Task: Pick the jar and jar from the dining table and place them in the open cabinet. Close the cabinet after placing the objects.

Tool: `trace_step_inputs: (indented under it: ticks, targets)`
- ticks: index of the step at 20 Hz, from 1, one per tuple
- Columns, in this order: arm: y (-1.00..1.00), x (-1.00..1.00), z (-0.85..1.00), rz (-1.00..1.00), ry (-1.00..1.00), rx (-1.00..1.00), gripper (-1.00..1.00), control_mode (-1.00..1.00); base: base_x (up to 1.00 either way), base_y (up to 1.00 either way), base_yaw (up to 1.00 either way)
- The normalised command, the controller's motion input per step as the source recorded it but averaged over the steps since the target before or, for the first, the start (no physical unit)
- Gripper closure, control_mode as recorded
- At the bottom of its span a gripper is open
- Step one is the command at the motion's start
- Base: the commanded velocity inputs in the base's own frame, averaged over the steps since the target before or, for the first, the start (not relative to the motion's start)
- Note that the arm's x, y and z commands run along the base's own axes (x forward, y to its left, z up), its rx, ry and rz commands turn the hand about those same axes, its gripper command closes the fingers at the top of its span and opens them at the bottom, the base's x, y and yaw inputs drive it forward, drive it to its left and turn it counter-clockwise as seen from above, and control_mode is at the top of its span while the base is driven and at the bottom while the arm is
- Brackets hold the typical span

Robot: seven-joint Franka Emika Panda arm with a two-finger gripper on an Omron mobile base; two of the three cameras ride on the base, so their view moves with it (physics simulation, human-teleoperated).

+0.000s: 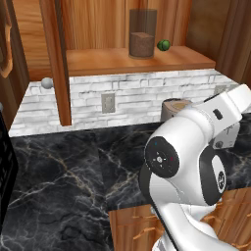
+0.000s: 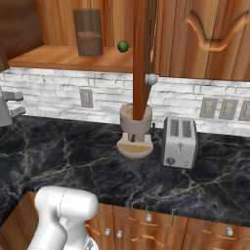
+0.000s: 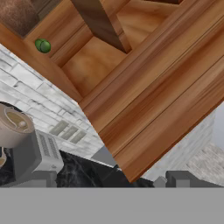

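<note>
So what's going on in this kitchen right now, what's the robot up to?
The white robot arm stands at a black marble counter below an open orange-brown wooden wall cabinet. Its end effector is open and holds nothing, looking across at the cabinet. On the cabinet shelf stand a tall clear container with brown contents and a small green ball. On the counter sit a silver toaster and a round grey-brown appliance.

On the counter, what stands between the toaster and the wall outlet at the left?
The round appliance on its tan base, between toaster and outlet, in the right base view.
</note>
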Motion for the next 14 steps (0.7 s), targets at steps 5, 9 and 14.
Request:
trace_step_inputs:
  ticks: [5,9,14]
  targets:
    - [0.0,-0.09,-0.11,-0.02,-0.1,0.03,-1.0,-1.0,0.0,0.0,0.0]
    - [0.0,-0.05,-0.06,0.0,-0.06,0.0,-1.0,-1.0,0.0,0.0,0.0]
    - [0.0,0.0,0.0,0.0,0.0,0.0,-1.0,-1.0,0.0,0.0,0.0]
